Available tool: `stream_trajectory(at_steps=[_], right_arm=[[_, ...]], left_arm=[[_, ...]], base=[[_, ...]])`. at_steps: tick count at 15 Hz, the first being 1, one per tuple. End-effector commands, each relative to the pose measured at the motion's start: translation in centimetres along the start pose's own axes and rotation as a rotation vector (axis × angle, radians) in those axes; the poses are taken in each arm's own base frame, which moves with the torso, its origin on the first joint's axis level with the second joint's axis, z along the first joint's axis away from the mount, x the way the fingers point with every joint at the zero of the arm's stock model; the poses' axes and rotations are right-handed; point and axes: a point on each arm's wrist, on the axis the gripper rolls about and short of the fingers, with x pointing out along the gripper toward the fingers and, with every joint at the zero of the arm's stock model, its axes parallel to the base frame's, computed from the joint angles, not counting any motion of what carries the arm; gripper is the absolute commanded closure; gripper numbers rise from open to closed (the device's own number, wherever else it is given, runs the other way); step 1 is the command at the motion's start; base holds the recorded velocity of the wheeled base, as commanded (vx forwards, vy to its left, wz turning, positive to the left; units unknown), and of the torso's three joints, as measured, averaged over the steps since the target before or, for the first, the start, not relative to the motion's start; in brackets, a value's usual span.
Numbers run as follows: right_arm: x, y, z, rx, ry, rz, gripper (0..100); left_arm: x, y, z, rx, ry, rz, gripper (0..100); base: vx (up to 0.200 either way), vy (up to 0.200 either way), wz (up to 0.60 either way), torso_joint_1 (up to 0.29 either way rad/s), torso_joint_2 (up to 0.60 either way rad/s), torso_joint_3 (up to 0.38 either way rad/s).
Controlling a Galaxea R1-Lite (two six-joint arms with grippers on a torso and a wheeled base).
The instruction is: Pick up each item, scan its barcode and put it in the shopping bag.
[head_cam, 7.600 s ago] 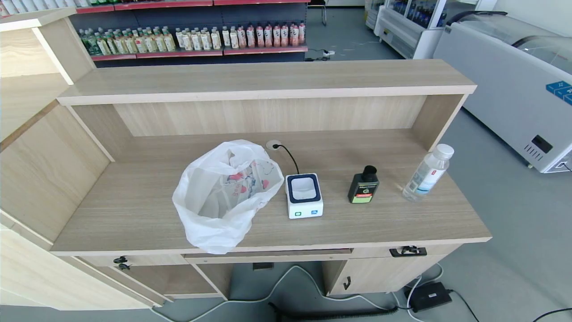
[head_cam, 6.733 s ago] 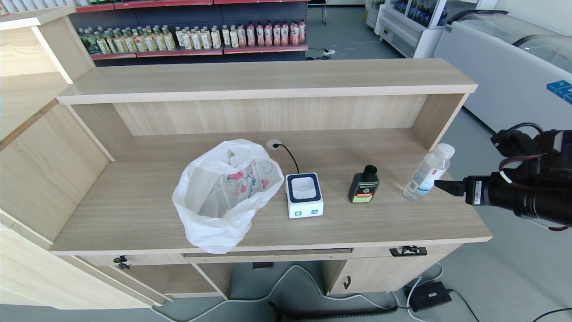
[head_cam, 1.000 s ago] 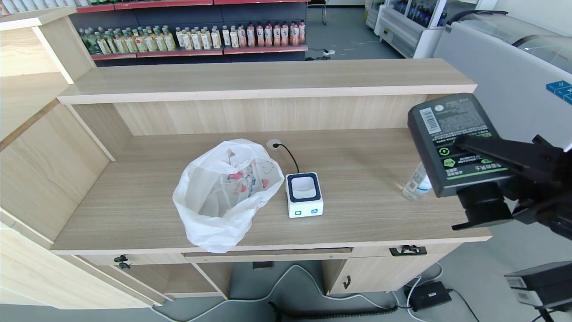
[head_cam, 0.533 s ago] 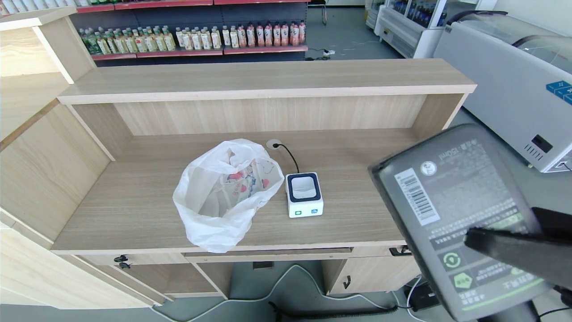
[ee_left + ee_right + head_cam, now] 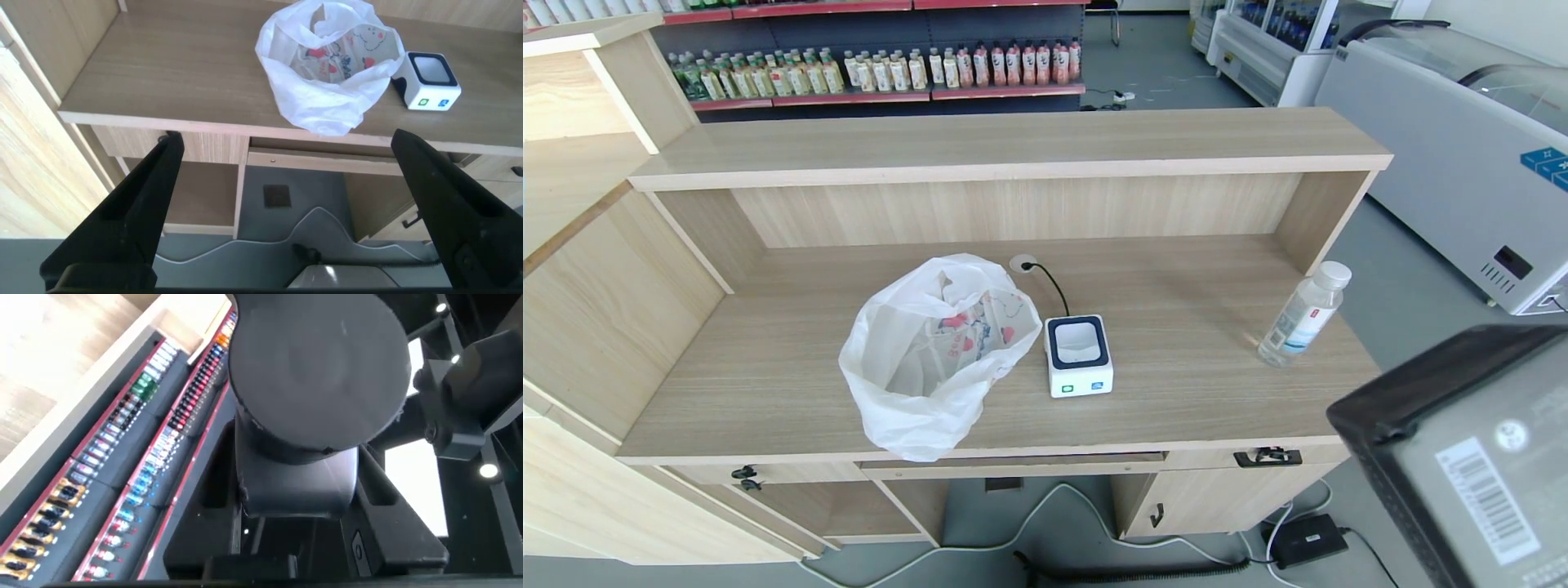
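The dark bottle (image 5: 1462, 465) is aloft at the robot's right, off the counter (image 5: 1176, 408) and close under the head camera, its barcode (image 5: 1491, 488) turned up toward that camera. The right gripper (image 5: 298, 498) is clamped on it, with the black cap nearest the wrist camera.

The step in hand looks to be the scan. The scanner (image 5: 1079, 355) sits mid-counter with its window facing up, so the bottle would have to be rolled until the barcode faces down. It should then be carried across and held level, just above the window, steady for a moment. The fingers should stay off the barcode. A bottle swung in low could knock the scanner.

The bag (image 5: 931, 359) stands just beside the scanner on its left, mouth open, so the drop after the scan is short. The left gripper (image 5: 288, 147) hangs in front of the counter on the bag's side, fingers spread wide and empty.

The water bottle (image 5: 1303, 320) stands near the counter's right end, untouched.

Count: two items (one dark bottle, one water bottle), one scanner, one bag, two grippers.
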Motion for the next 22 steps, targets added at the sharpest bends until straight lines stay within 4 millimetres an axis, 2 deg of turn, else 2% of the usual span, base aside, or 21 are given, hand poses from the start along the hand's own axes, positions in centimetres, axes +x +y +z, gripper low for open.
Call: stream_trajectory(at_steps=[1,22], right_arm=[[-0.57,-0.42,-0.12,-0.014,0.022,-0.009,100],[-0.79,-0.25,0.01,0.002,0.015,0.020,100]], left_arm=[[0.00,0.00,0.00,0.000,-0.001,0.000,0],[0.00,0.00,0.00,0.000,-0.001,0.000,0]], base=[[0.000,0.000,0.00,0.000,0.00,0.000],[0.000,0.000,0.00,0.000,0.00,0.000]])
